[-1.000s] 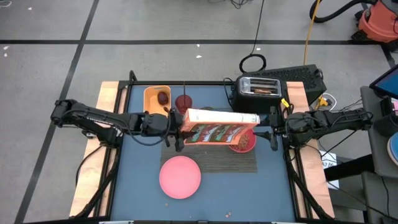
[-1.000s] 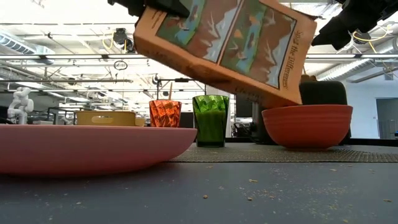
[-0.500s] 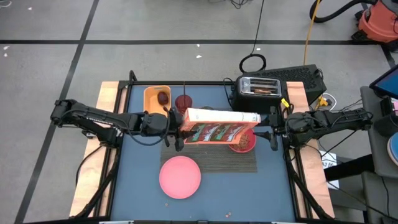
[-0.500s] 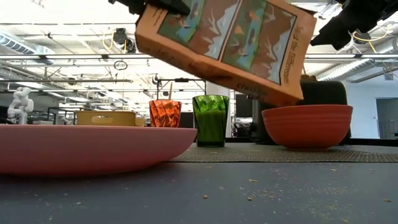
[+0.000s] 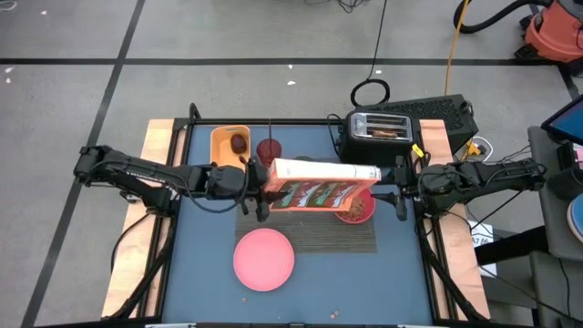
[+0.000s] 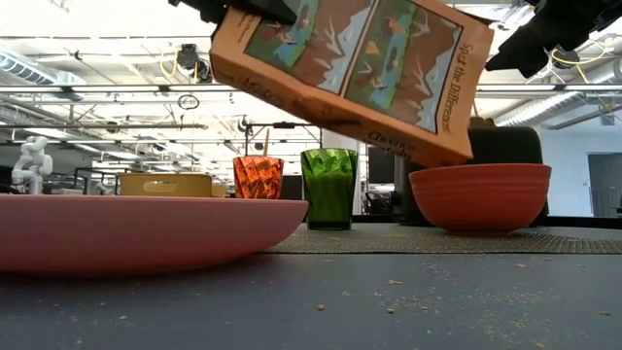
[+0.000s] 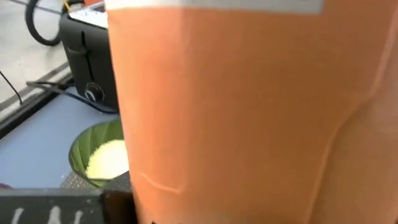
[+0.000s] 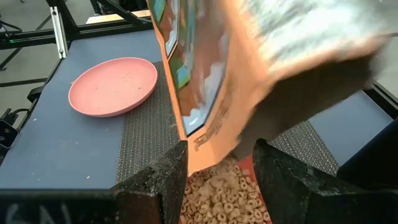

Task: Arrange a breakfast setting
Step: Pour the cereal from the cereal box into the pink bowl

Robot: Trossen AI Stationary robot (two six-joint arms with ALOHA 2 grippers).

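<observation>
Both arms reach in over the table centre, w/ an orange cereal box held up between them and tilted so its lower end hangs over the bowl. Left gripper is at the box's left end, fingers part-open and clamped on it; in the left wrist view the box fills nearly everything. Right gripper is just beside the box's right end; right wrist view shows its fingers set apart either side of the box's lower corner, but whether they actually pinch it I can't tell. Bowl sits on the dark placemat, right side, and has ring cereal in it. Green cup stands on the mat too, near the bowl and under the box, w/ pale stuff inside per left wrist view. Red tumbler is behind the mat, just beside a yellow tray at the back left holding the dark-red fruit. Pink plate lies flat on the blue table, front, its edge touching or just over the mat's front-left corner. Black toaster at back right w/ toast in a slot.
</observation>
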